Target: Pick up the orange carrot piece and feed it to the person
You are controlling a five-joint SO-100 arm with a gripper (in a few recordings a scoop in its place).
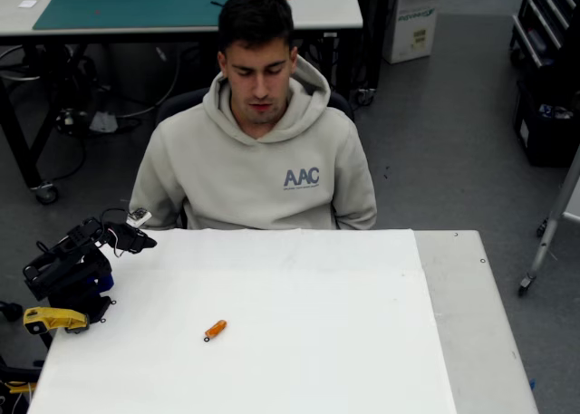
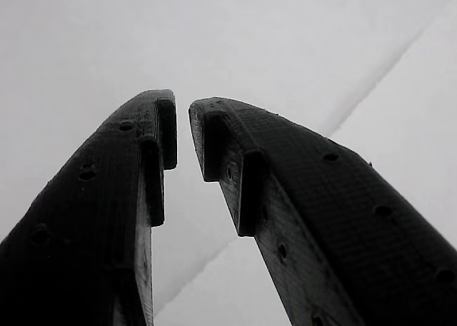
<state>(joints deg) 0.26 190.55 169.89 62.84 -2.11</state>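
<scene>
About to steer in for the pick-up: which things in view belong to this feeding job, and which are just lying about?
Belongs to the job:
- orange carrot piece, lying alone on the white table
- person seated at the table's far edge
- gripper, nearly closed, holding nothing

Just lying about:
- yellow part at the arm's base
- cardboard box on the floor
- green mat on the rear bench

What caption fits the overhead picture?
Carrot lies alone on white table; arm waits at left, person sits behind.
</scene>
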